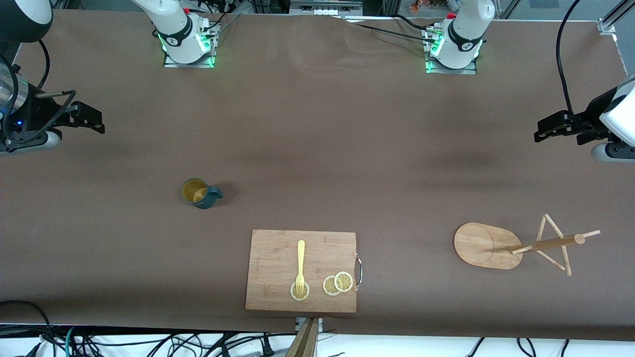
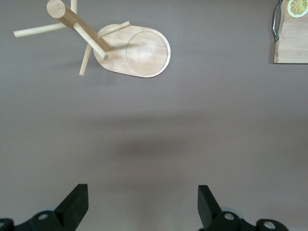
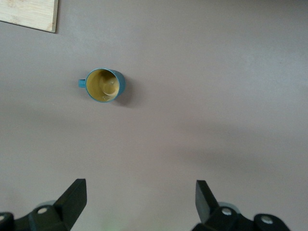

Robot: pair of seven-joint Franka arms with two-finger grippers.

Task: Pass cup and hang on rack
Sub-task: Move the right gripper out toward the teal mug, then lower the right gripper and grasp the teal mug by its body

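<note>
The cup, dark teal with a yellowish inside, stands upright on the brown table toward the right arm's end; the right wrist view shows the cup from above with its small handle. The rack, a light wooden mug tree with an oval base, pole and thin pegs, stands toward the left arm's end, and the left wrist view shows the rack too. My right gripper hangs open and empty over bare table, apart from the cup. My left gripper hangs open and empty, apart from the rack. Both wrist views show wide empty jaws: left gripper, right gripper.
A rectangular wooden cutting board lies between cup and rack, nearer to the front camera. On it are a yellow fork and lemon slices. Cables run along the table's front edge.
</note>
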